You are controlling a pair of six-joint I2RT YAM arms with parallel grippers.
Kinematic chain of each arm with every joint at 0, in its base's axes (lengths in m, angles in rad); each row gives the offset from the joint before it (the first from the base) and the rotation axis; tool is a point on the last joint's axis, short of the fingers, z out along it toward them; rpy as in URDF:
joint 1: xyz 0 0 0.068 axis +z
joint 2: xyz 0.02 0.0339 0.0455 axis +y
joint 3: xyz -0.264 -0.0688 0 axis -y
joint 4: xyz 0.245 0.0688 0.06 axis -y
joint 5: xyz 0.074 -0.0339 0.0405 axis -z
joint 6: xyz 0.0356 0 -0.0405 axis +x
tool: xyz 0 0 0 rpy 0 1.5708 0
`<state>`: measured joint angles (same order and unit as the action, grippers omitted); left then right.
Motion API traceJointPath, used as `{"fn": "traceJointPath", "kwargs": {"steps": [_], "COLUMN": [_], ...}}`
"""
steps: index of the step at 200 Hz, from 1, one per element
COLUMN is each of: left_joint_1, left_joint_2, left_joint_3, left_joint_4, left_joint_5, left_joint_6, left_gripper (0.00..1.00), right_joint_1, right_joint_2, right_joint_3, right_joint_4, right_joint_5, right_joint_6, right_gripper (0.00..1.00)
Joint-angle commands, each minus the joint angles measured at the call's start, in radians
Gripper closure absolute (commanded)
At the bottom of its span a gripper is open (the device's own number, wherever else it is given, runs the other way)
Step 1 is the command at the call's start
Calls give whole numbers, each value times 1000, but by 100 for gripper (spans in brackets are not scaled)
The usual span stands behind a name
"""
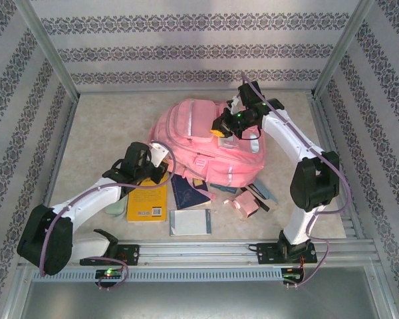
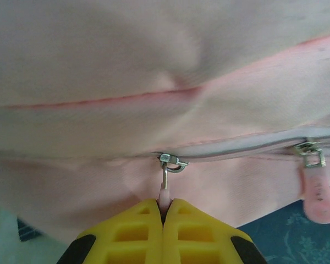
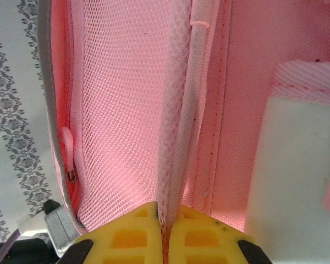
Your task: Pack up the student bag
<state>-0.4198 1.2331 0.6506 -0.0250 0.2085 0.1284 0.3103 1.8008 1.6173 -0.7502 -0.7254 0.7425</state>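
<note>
My left gripper [image 2: 164, 213] is clamped on the zip pull [image 2: 164, 193] of the bag [image 1: 186, 129], which lies mid-table. The zip [image 2: 247, 146] runs crosswise to my fingers, off to the right. My right gripper [image 3: 164, 214] is pinched shut on the bag's mesh edge [image 3: 173, 143].

- The student bag [image 1: 199, 133] is made of pink woven cloth, matt and finely ribbed, with paler, glossier strips sewn on.
- Its lining [image 3: 121, 110] is formed of open pink mesh, rough to the eye.
- The zip pull [image 2: 165, 179] is made of thin, shiny metal and ends in smooth pale pink plastic.
- The left tool [image 2: 164, 212] and the right tool [image 3: 164, 217] are moulded in matt yellow plastic.
- The tabletop [image 1: 100, 133] is finished in dull, speckled beige.
- The yellow book [image 1: 148, 199] is covered in smooth paper.
</note>
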Motion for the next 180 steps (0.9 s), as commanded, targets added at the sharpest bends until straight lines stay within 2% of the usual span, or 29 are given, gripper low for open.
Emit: {"fn": "traceJointPath", "kwargs": {"steps": [1,41,113,125,147,180], "left_joint_1": [-2,2,55,59,54,12], "left_joint_2": [0,18,22,14,12,19], "left_joint_3": [57,98,131,132,134,160], "left_joint_4": [-87,-146,-192,-199,-220,-304], "left_joint_5": [-113,-180,-199,-152,60,122], "left_joint_6": [-73,-112,-171,-165,-143,-168], "left_gripper": [100,100,100,100,100,100], "right_joint_1": [2,19,59,59,81,121], "right_joint_2": [-12,-12,-2,2,19,128], "right_joint_3": [70,96,149,157,192,339], "right_joint_4": [-16,-64,-171,-185,-227,-320], "right_joint_5": [-7,38,161,188,253,336], "right_joint_6": [-80,-139,-263,-281,-328,-362], "right_gripper": [100,100,100,100,100,100]}}
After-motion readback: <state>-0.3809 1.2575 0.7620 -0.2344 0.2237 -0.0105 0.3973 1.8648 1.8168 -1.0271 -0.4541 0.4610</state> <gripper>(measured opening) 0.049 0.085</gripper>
